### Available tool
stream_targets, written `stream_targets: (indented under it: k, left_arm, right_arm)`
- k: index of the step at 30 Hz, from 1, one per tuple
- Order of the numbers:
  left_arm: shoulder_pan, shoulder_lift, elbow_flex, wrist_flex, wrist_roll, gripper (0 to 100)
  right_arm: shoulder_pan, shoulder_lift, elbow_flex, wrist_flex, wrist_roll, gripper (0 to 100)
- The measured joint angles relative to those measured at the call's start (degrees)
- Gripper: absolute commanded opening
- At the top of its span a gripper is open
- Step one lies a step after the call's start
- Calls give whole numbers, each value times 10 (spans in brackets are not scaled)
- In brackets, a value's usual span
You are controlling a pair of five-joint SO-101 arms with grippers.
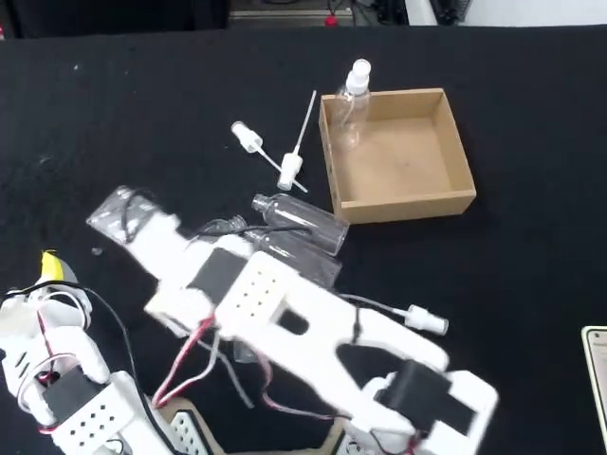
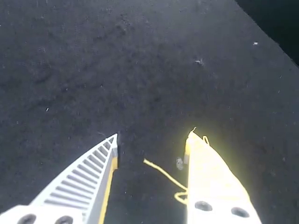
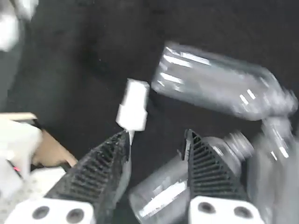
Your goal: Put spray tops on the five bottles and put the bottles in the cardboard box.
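The open cardboard box [image 1: 453, 201] sits right of the table's middle. A clear bottle [image 1: 353, 102] with a spray top stands at its far left corner. Two bare bottles [image 1: 302, 217] [image 1: 289, 248] lie just left of the box, and a third [image 1: 119, 210] lies farther left. Loose spray tops [image 1: 248, 138] [image 1: 291, 170] [image 1: 428, 320] lie on the cloth. My right gripper [image 3: 156, 136] is open above a lying bottle [image 3: 173, 186], with a spray top [image 3: 133, 109] at one fingertip and another bottle [image 3: 224, 86] beyond. My left gripper [image 2: 153, 137] hangs open over bare cloth.
The right arm [image 1: 313, 327] stretches across the table's middle from the near right. The left arm [image 1: 57, 379] stays at the near left corner. A flat object [image 1: 597, 355] lies at the right edge. Black cloth [image 1: 531, 275] covers the table.
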Motion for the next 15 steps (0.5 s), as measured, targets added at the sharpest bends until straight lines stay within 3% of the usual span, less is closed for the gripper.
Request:
stream_targets:
  k: [4, 9, 15]
  left_arm:
    - [1, 0, 0, 0, 0, 227]
    - [21, 0, 2, -5, 0, 227]
    - [21, 0, 27, -38, 0, 227]
  right_arm:
    - [69, -29, 62, 20, 19, 169]
    - [88, -38, 112, 21, 10, 174]
    - [112, -39, 124, -11, -61, 296]
